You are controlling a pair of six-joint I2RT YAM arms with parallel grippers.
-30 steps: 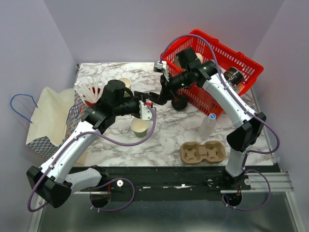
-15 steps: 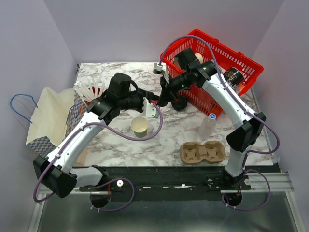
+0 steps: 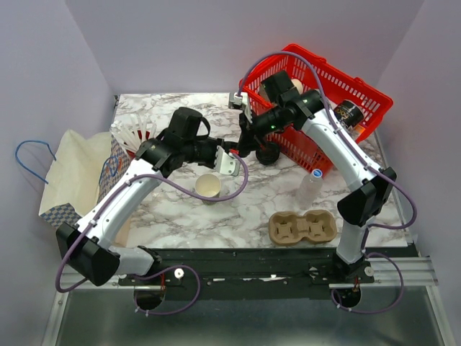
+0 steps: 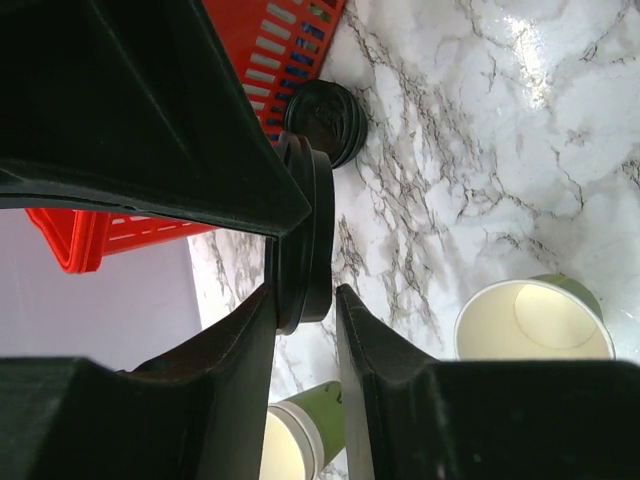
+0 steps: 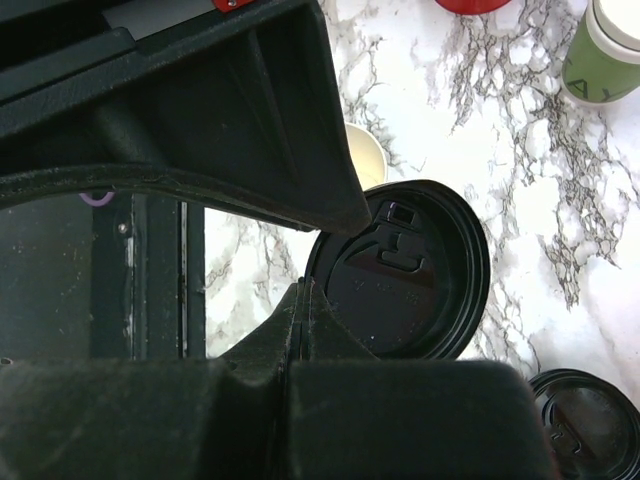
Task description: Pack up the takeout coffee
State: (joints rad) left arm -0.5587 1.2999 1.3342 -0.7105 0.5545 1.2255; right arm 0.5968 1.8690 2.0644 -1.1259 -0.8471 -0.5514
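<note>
- Right wrist view: the right claw (image 5: 300,295) is pressed together on the rim of a black lid (image 5: 410,270), which sits at centre frame with its top face toward this camera.
- Left wrist view: the left claw (image 4: 303,292) is spread, with one finger on either side of the same lid's edge. It cannot be told whether either finger touches the lid.
- Task item: the coffee cup (image 3: 209,186), green outside and cream inside, stands upright and unlidded just below centre of the top view, close under the left claw. It is not yet packed.
- Step in hand, as judged: the lid is being passed between the claws before capping.
  - One claw should keep its pinch until the other has closed firmly on the rim.
  - The lid should then be levelled over the cup mouth and pressed down evenly.
- Risk: the cup looks light, so an off-centre push could tip or slide it.
- Surface: the worktop (image 3: 259,202) is glossy with a white marble pattern.
  - A second lid (image 3: 268,155) lies beside the red basket (image 3: 310,155), upper right.
  - A cardboard cup carrier (image 3: 302,228) and a clear bottle (image 3: 311,184) are at lower right.
  - A paper bag (image 3: 68,176) is at the left edge.
  - A second cup (image 4: 300,440) shows at the bottom of the left wrist view.
- Room: plain lilac walls (image 3: 216,43) enclose the far side and both flanks.
</note>
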